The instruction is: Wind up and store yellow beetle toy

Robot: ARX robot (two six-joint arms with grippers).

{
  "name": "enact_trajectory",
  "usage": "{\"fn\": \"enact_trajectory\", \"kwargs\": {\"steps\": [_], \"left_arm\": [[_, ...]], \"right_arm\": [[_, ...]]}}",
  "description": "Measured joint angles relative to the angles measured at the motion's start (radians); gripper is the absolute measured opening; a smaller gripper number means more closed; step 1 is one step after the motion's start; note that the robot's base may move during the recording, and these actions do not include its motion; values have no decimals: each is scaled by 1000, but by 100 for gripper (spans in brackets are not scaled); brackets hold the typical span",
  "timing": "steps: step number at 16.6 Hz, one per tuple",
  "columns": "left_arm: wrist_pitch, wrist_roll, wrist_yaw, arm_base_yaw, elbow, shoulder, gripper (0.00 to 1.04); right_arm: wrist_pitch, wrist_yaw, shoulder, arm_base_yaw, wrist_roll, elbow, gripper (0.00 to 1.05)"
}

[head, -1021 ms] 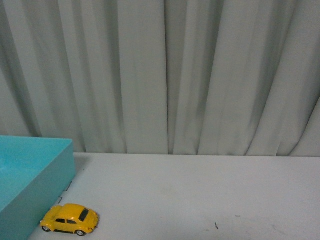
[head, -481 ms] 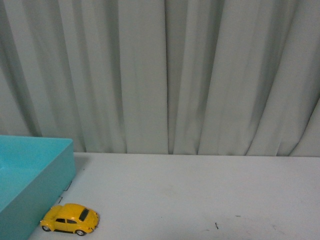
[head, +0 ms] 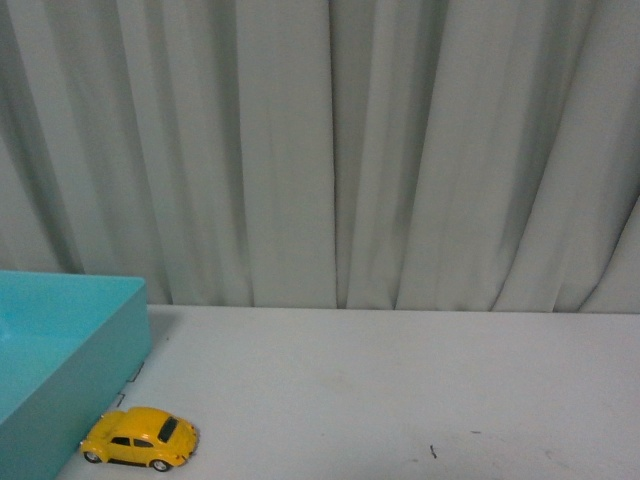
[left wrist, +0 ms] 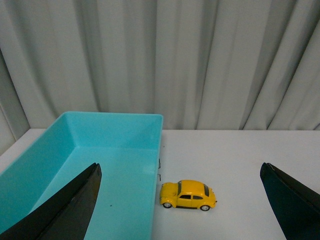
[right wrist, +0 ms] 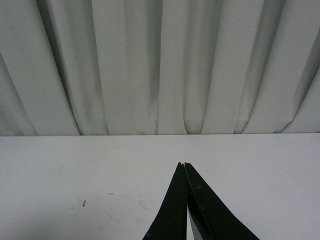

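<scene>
The yellow beetle toy [head: 139, 438] stands on its wheels on the white table, right beside the outer wall of a turquoise box [head: 95, 350]. In the left wrist view the yellow beetle toy [left wrist: 188, 194] sits ahead of my left gripper [left wrist: 181, 172], whose black fingers [left wrist: 75, 207] are spread wide apart and hold nothing. The toy's front faces the turquoise box [left wrist: 156, 145]. My right gripper [right wrist: 183, 165] is shut, its two black fingers pressed together over bare table, with nothing between them. Neither arm shows in the front view.
A grey pleated curtain [head: 330, 150] closes off the back of the table. The white tabletop [head: 400, 390] stretches to the right of the toy, with small dark specks [head: 432, 452] on it. The box's inside shows no contents.
</scene>
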Motion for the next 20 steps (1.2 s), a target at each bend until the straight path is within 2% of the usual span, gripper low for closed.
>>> {"fn": "enact_trajectory", "kwargs": {"steps": [2,3,9,10,13,18,19,20], "left_arm": [[0,0,0,0,0,0,98],[0,0,0,0,0,0,98],[0,0,0,0,0,0,98],[0,0,0,0,0,0,98],[0,0,0,0,0,0,98],[-2,-1,0,0,0,0,98],[-178,-68,-71,-28,60,54,98],[-349,-191,-162,-52,175,232,98]], "right_arm": [[-70,0,-49,0,0,2,2],[-201,0,-156,0,1,1,2],[-196,0,-185,0,0,1,2],[-196,1,-185,0,0,1,10],[-195,0,-185,0,0,1,47],[-195,1,-185,0,0,1,91],[-195,0,-185,0,0,1,98],[-196,-1,-185,0,3,1,98]]}}
